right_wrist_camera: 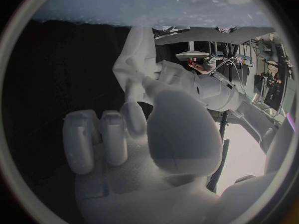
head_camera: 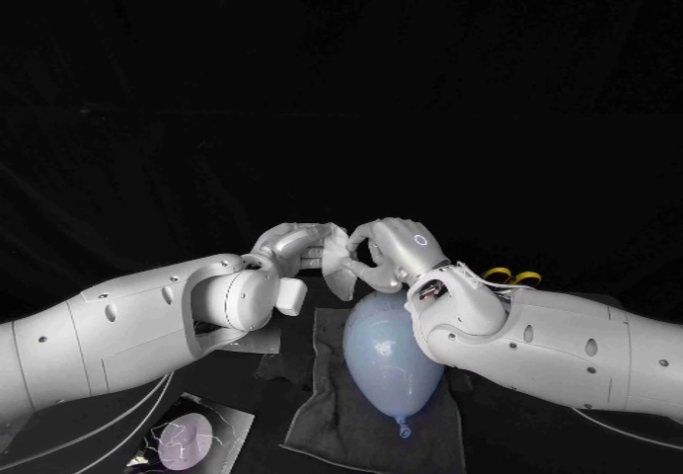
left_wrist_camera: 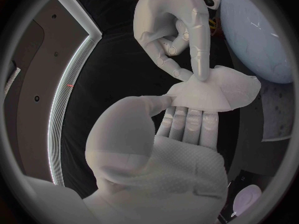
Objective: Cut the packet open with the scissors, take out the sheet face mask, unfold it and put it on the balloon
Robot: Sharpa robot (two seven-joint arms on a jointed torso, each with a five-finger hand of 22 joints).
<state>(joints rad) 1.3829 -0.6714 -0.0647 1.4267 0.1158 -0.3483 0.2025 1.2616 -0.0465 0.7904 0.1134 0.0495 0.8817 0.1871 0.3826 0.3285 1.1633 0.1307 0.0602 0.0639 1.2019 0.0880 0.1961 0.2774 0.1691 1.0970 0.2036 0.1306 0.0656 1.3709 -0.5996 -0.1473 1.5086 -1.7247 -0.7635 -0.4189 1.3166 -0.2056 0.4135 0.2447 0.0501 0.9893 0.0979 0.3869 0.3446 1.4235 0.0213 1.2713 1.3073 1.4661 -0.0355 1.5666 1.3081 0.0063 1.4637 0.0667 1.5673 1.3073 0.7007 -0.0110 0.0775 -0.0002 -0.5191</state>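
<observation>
The left hand (head_camera: 296, 242) and right hand (head_camera: 396, 245) meet fingertip to fingertip, and the sheet mask (head_camera: 341, 265) they hold closes the gap between them. Just under both sits the balloon (head_camera: 387, 355) on its grey cloth (head_camera: 321, 420), blocking the way down. Past the fingertips it's open and dark. Yellow-handled scissors (head_camera: 509, 276) lie just behind the right hand's wrist. The packet (head_camera: 186, 439) lies well on the near side of the left hand.

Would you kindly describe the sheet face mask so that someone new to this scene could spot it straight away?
Find the pale blue balloon lying on the grey towel. Beyond its rounded end the left hand and right hand meet, with the folded white sheet face mask pinched between them. Unlike the hard silver fingers around it, it is limp, matte cloth.
</observation>
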